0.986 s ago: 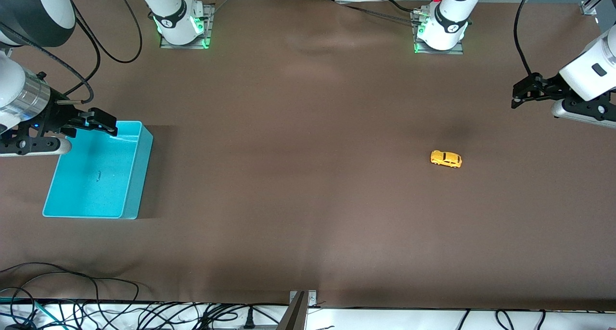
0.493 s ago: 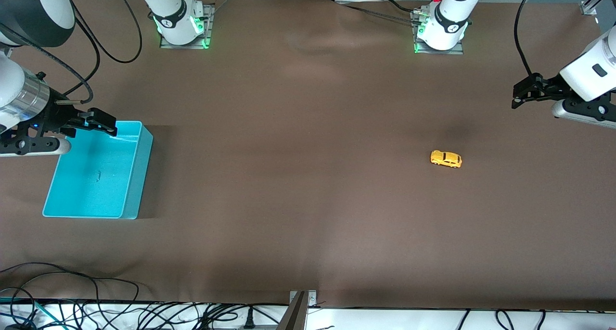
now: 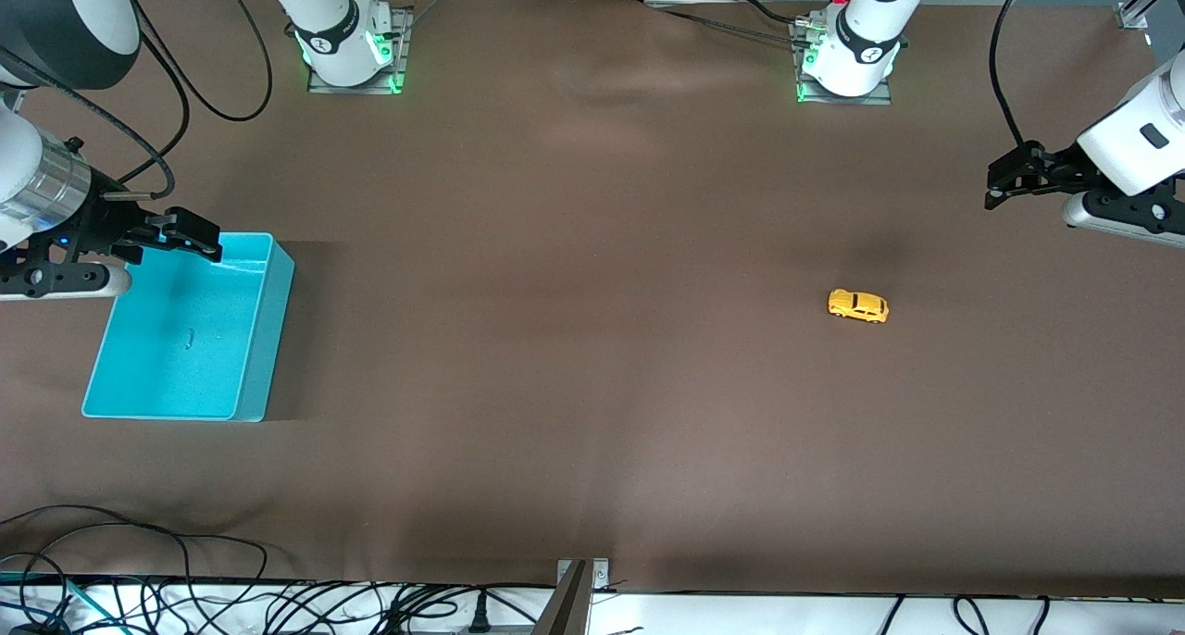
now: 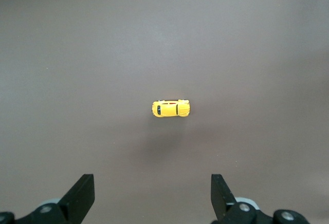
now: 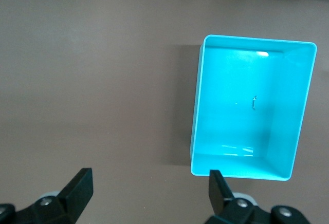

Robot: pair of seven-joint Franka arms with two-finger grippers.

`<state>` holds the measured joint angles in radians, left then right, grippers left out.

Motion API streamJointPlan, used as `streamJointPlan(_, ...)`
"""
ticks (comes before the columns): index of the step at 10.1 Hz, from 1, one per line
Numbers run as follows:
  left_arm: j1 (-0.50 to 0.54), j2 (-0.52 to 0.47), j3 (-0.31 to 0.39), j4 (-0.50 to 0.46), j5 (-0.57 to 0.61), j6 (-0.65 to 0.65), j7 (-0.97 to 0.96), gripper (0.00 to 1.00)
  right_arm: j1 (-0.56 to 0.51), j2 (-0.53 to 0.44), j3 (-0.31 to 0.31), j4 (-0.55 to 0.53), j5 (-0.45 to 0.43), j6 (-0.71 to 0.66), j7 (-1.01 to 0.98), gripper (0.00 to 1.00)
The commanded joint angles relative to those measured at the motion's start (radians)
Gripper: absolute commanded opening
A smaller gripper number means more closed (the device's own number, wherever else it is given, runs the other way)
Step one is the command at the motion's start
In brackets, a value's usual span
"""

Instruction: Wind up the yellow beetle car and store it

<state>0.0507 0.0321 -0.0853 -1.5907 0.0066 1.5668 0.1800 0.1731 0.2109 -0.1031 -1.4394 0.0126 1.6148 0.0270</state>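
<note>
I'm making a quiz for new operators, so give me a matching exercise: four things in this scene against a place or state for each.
Things:
1. yellow beetle car
2. turquoise bin
3. left hand
4. right hand

Places or states:
A. open, over the bin's corner
B. empty, toward the right arm's end of the table
C. open, over bare table, holding nothing
D. on its wheels on the table, toward the left arm's end

Pairs: 1-D, 2-B, 3-C, 4-A

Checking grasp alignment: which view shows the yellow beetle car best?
The left wrist view: the yellow beetle car sits mid-frame, seen from straight above, ahead of the open left gripper. The front view shows it small, standing alone toward the left arm's end of the table. The right wrist view misses it.
</note>
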Motion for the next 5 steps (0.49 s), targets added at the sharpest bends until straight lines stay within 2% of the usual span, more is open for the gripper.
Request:
streamJointPlan(1,0.008,0.012,-0.005,0.031,-0.013,-0.021,0.01,1.0,-0.006,-0.01,0.002,-0.007,-0.002,0.0,-0.013,1.0)
streamJointPlan(5,0.006,0.012,-0.007,0.031,-0.014,-0.021,0.01,1.0,0.0,-0.007,0.005,-0.007,0.0,0.007,-0.01,1.0)
